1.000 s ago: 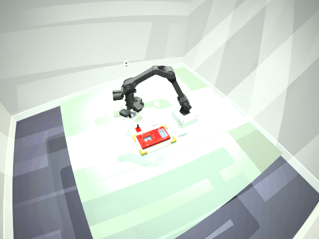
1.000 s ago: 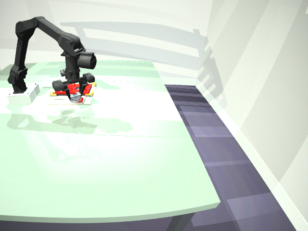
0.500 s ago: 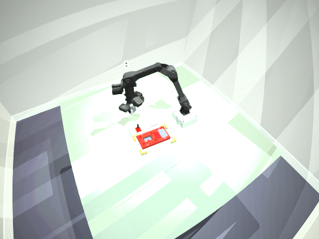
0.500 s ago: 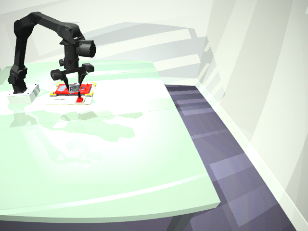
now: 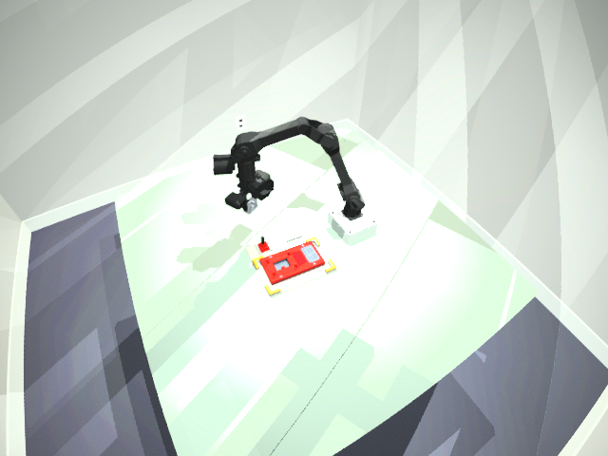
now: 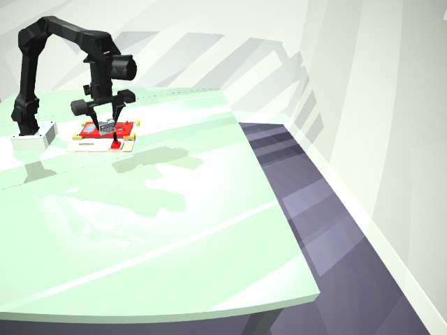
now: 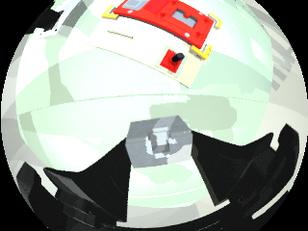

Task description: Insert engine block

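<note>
The grey engine block is held between the two black fingers of my gripper, which is shut on it. The block is in the air, off to the side of the car body, and looks slightly tilted in the exterior view. A light recess shows on its face in the wrist view; which side bears the slot is unclear. The red car body lies flat. Its opening is empty; the rib is too small to make out clearly.
Yellow corner brackets stand around the car body. A red square with an upright black peg stands beside it, on the block's side. The white arm base is near the body's windowed end.
</note>
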`<state>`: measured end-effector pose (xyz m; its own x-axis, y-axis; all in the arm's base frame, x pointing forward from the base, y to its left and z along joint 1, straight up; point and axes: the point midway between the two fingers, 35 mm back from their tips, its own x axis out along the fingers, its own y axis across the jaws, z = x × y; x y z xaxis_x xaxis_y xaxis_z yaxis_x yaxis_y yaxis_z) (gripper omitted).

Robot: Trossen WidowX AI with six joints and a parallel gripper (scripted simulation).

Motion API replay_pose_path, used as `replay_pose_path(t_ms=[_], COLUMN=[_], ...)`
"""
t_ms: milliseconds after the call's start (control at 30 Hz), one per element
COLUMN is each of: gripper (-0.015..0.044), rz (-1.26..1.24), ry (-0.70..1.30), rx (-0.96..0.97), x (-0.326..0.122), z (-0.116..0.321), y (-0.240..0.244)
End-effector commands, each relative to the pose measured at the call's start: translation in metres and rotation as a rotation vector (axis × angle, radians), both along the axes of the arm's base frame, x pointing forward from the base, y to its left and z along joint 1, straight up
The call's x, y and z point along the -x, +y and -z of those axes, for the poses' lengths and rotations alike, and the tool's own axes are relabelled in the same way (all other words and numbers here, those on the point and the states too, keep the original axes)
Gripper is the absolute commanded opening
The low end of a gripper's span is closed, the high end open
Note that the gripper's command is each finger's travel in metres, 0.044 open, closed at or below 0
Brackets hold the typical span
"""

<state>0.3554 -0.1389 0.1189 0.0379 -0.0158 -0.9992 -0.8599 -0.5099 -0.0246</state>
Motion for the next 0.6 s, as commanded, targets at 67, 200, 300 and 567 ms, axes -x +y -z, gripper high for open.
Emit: replay_pose_path(t_ms=[67, 200, 300, 567], gripper=[0.0000, 0.0000, 0.0000, 0.0000], rz=[-0.004, -0.004, -0.003, -0.005], ry=[0.009, -0.003, -0.013, -0.106], rx=[-0.001, 0.018, 0.035, 0.203], x=[0.0018, 0.0016, 0.0017, 0.0038], z=[0.0080, 0.0054, 0.0043, 0.0069], y=[-0.0053, -0.0036, -0.0025, 0.0029])
